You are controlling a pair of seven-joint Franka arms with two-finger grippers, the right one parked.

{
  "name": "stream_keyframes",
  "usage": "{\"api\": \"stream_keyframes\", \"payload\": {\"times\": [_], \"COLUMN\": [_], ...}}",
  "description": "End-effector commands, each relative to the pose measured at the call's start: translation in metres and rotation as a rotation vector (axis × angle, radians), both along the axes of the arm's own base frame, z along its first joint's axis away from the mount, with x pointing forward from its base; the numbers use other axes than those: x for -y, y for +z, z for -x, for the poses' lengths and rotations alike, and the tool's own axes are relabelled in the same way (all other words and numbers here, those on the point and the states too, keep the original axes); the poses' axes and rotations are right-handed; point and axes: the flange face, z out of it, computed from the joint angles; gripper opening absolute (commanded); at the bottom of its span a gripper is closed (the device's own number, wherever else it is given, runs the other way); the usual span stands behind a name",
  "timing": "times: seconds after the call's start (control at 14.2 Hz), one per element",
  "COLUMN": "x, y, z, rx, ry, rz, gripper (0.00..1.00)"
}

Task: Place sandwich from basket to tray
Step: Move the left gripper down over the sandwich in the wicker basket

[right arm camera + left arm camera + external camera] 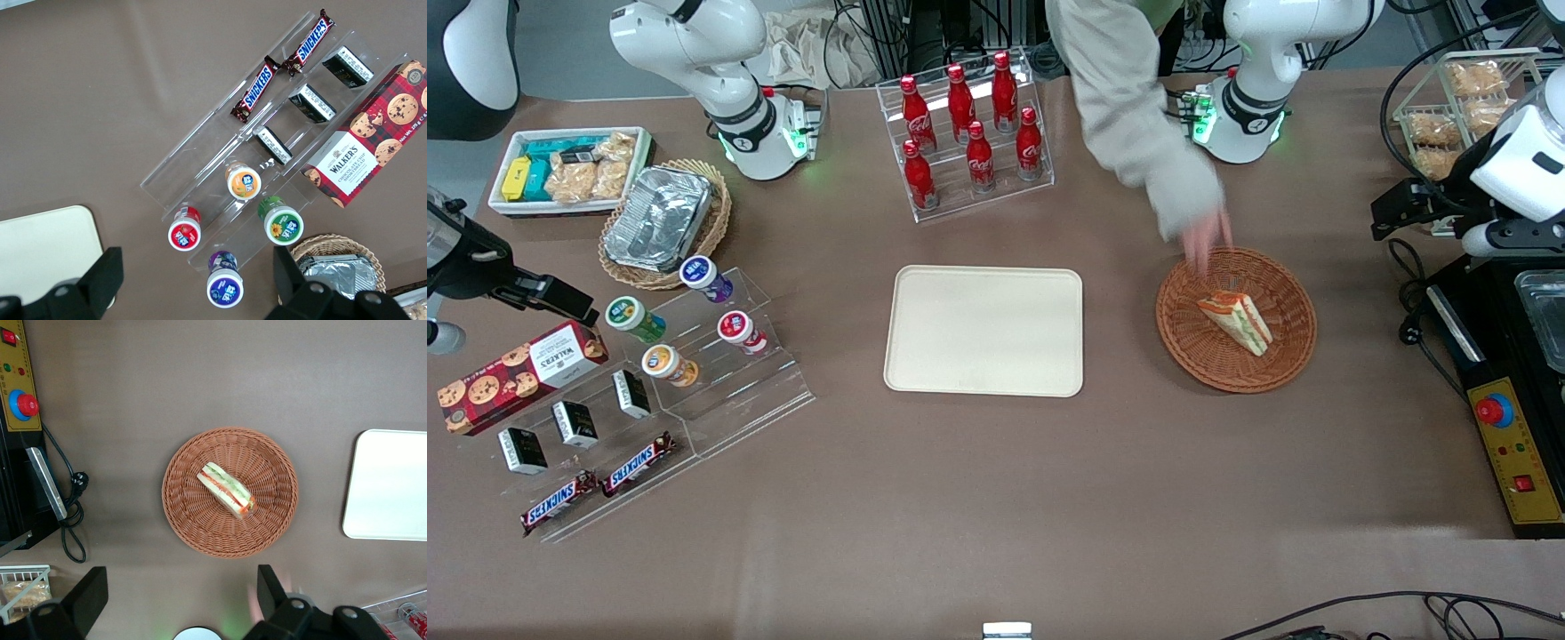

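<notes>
The tray [983, 331] lies flat at the middle of the table with nothing on it. Beside it, toward the working arm's end, sits the basket [1183, 347]. The sandwich [1234, 322] lies on its side in the basket, roughly at its centre, showing its layered edge. A person's hand [1205, 236] reaches in over the basket rim farther from the front camera, and this is the main hazard: if the arm descends now, it could strike the hand or be blocked by it. The gripper [177, 597] hangs high above the table near the basket, not over the sandwich, with its jaws wide apart and holding nothing. From here it must centre itself and turn to span the wedge across its flat faces. A grip along the sloping edges would probably slip off, and squeezing hard could push the layers apart. The light basket could also slide or lift with the sandwich if a finger catches the weave. On the way to the tray, a low carry risks clipping either rim.
</notes>
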Motion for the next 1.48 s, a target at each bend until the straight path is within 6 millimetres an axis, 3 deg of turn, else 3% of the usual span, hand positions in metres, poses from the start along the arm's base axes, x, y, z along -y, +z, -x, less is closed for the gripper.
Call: {"api": "stream_keyframes", "payload": {"times": [0.0,0.21,0.49,0.84,1.12,1.41], "x": [0.001,0.001,0.0,-0.003,-0.002,0.011], "y": [0.004,0.002,-0.035,-0.125,-0.16,-0.184], "z": [0.004,0.005,0.031,0.087,0.093,0.079], "rx": [-0.008,-0.015,-0.087,0.038,-0.058,-0.034], "ry": [0.003,0.0,-0.008,0.016,0.094,0.25], "rz": [0.005,0.001,-0.011,-0.02,-0.023,0.016], "gripper": [0.99,0.99,0.99,0.99,0.99,0.99]}}
